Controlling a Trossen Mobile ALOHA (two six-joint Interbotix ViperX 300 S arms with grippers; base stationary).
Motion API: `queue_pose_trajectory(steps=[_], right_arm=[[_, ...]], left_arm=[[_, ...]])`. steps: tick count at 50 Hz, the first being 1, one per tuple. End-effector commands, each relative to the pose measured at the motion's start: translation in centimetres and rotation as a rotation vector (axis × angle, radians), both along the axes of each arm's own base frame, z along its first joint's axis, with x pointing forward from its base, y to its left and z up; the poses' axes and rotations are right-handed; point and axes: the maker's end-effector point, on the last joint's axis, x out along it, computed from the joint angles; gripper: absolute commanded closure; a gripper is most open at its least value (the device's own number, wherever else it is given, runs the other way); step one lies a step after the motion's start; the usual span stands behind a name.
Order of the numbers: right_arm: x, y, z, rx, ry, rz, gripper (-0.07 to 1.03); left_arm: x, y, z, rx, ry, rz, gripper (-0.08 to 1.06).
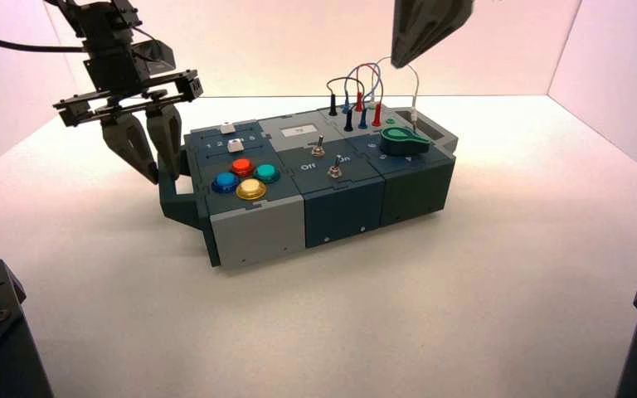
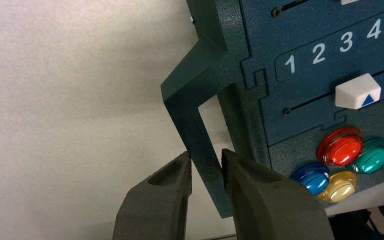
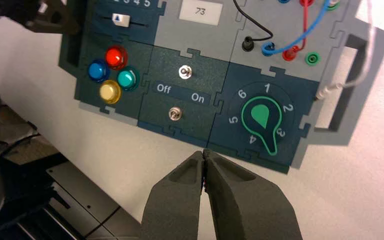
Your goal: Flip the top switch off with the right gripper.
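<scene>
The top switch (image 1: 318, 148), a small silver toggle, stands on the dark blue "Off/On" tile beside the grey white-labelled tile; it also shows in the right wrist view (image 3: 185, 72). My right gripper (image 1: 398, 60) hangs high above the table just in front of the box, well clear of the switch, with its fingers shut and empty (image 3: 203, 152). My left gripper (image 1: 164, 172) is at the box's left end, shut on the dark green side handle (image 2: 190, 115), one finger on each side of the bar (image 2: 206, 161).
A second identical toggle (image 3: 174, 115) sits nearer the box's front edge. Four coloured buttons (image 3: 111, 74) lie to the left of the switches, a green knob (image 3: 262, 117) to their right, and plugged wires (image 1: 357, 95) at the back. The grey tile's label reads "73" (image 3: 200, 11).
</scene>
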Motion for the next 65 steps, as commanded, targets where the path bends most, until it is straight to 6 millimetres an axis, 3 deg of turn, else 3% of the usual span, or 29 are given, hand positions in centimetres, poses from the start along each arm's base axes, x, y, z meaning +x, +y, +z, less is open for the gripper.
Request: queue_pose_trajectory(steps=[1, 9, 20, 40, 65], right_arm=[[1.1, 1.4, 0.2, 0.008, -0.022, 0.03, 0.98], [1.9, 2.7, -2.2, -0.018, 0.014, 0.053, 0.98], [2.9, 4.3, -4.0, -0.034, 0.031, 0.079, 0.98], [4.6, 5.3, -6.4, -0.055, 0.059, 0.081, 0.99], [4.3, 7.4, -7.8, -0.066, 0.086, 0.127, 0.99]], left_arm=[[0.7, 0.3, 0.2, 0.004, -0.032, -0.008, 1.0], [0.8, 0.3, 0.2, 0.003, -0.033, -0.008, 1.0], [0.7, 0.3, 0.1, 0.004, -0.032, -0.008, 1.0], [0.9, 0.3, 0.1, 0.003, -0.033, -0.011, 1.0], [0.9, 0.3, 0.1, 0.003, -0.032, -0.014, 1.0]])
